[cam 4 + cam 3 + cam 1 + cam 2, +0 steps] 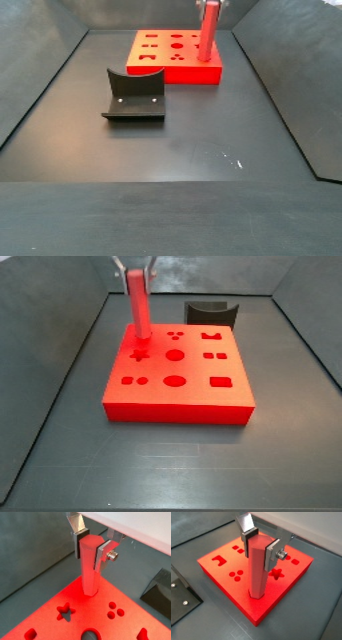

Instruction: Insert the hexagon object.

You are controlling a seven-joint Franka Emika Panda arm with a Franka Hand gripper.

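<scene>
The gripper (261, 547) is clamped on the hexagon object (258, 569) (held upright). Its lower end touches the red block (291, 574) below, at a corner.

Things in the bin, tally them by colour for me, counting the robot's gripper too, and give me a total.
Red: 2, the hexagon object, upright and held between the fingers, and the flat block with shaped holes.
Dark grey or black: 1, the fixture standing on the floor apart from the block.
Silver: 1, the gripper above the block's corner.
Total: 4.
</scene>
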